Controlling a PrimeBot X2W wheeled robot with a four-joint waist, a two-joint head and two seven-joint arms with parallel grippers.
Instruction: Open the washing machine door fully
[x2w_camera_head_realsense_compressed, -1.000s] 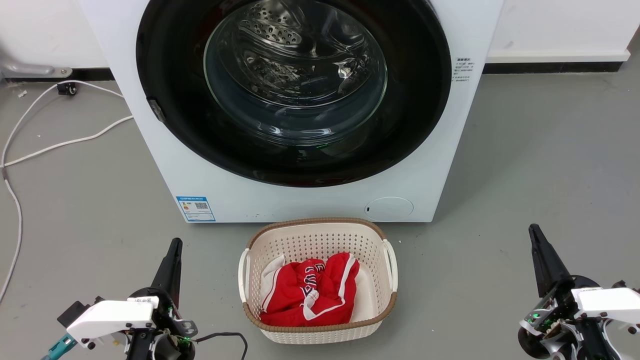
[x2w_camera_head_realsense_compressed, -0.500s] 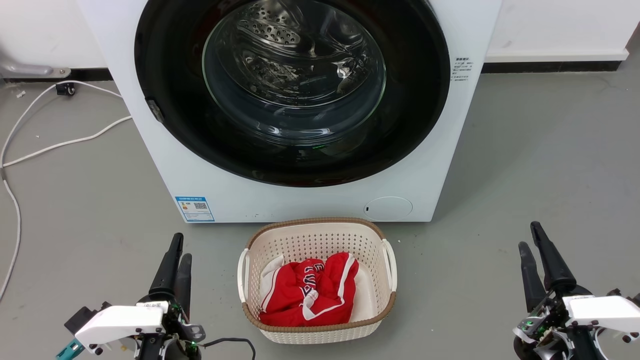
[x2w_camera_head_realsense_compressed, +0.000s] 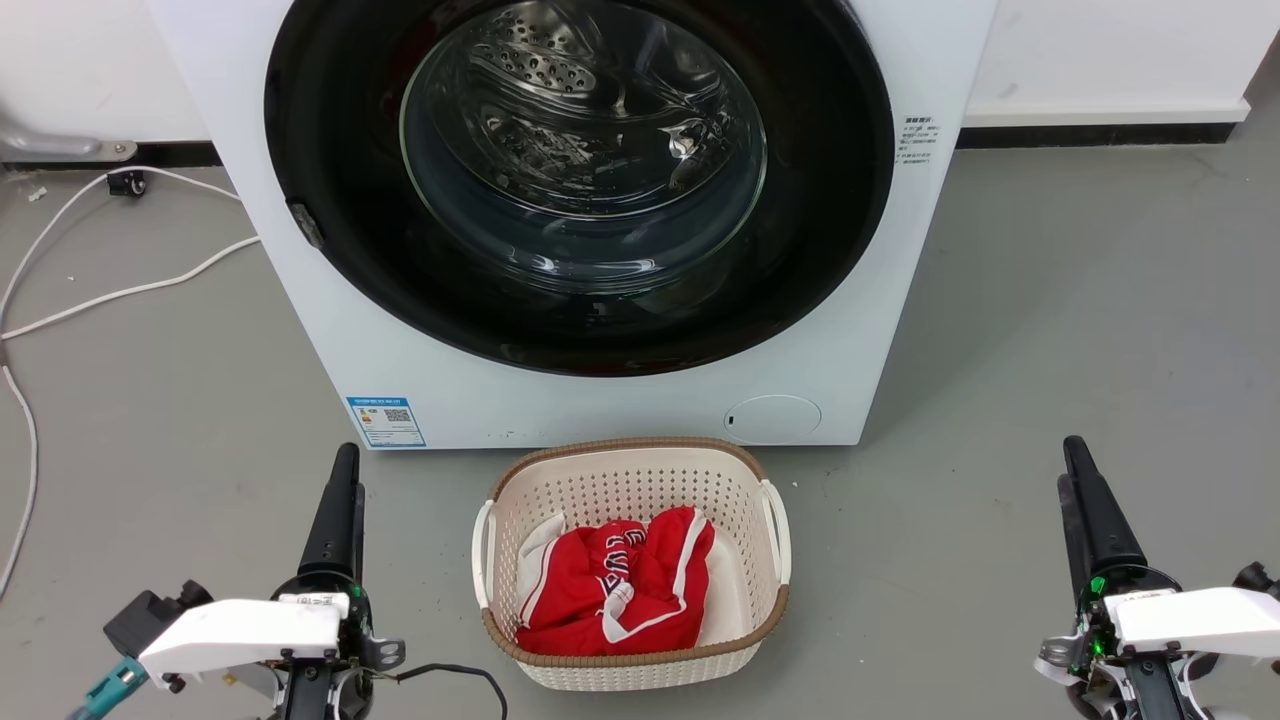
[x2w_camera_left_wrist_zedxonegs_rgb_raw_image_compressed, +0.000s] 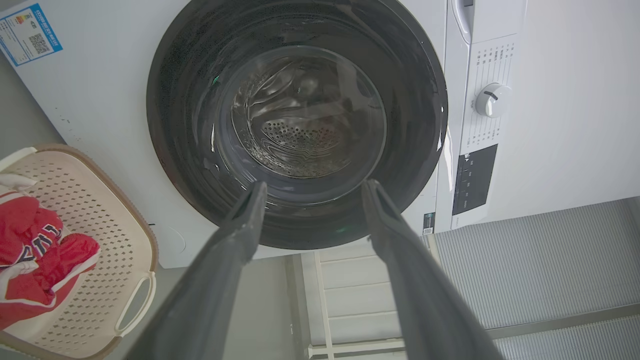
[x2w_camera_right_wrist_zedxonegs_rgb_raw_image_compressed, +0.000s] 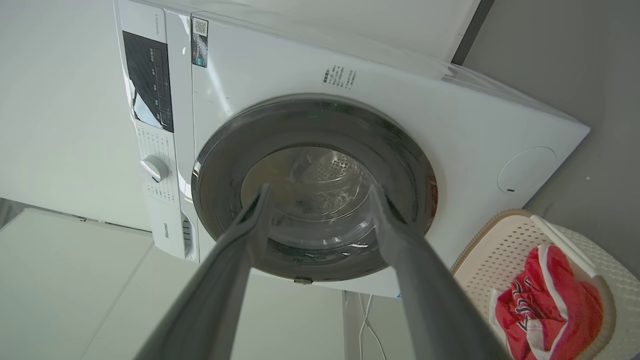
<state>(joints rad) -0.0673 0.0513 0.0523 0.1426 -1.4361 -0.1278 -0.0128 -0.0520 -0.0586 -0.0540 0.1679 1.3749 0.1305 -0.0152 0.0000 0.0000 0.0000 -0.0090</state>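
Washing machine (x2w_camera_head_realsense_compressed: 330, 330): on floor, facing robot. Washing machine door (x2w_camera_head_realsense_compressed: 830, 200): shut, flush w/ front; task not begun. Laundry basket (x2w_camera_head_realsense_compressed: 630, 447): just before machine, between the hands. Left hand (x2w_camera_head_realsense_compressed: 346, 462), right hand (x2w_camera_head_realsense_compressed: 1073, 455): low, well apart from door, both released, fingers spread, holding nothing. Small tab (x2w_camera_head_realsense_compressed: 305, 225) on door's left rim: hinge or pull, cannot tell. Advise: confirm free side, hook rim there, swing wide, clear of basket. Vs 0.5 s ago: door unchanged; each hand's fingers now overlap in head view, formerly side by side.

The washing machine (x2w_camera_head_realsense_compressed: 600, 410) is white, its door (x2w_camera_head_realsense_compressed: 830, 200) glossy black, the basket (x2w_camera_head_realsense_compressed: 640, 490) cream, the cloth (x2w_camera_head_realsense_compressed: 610, 590) red.
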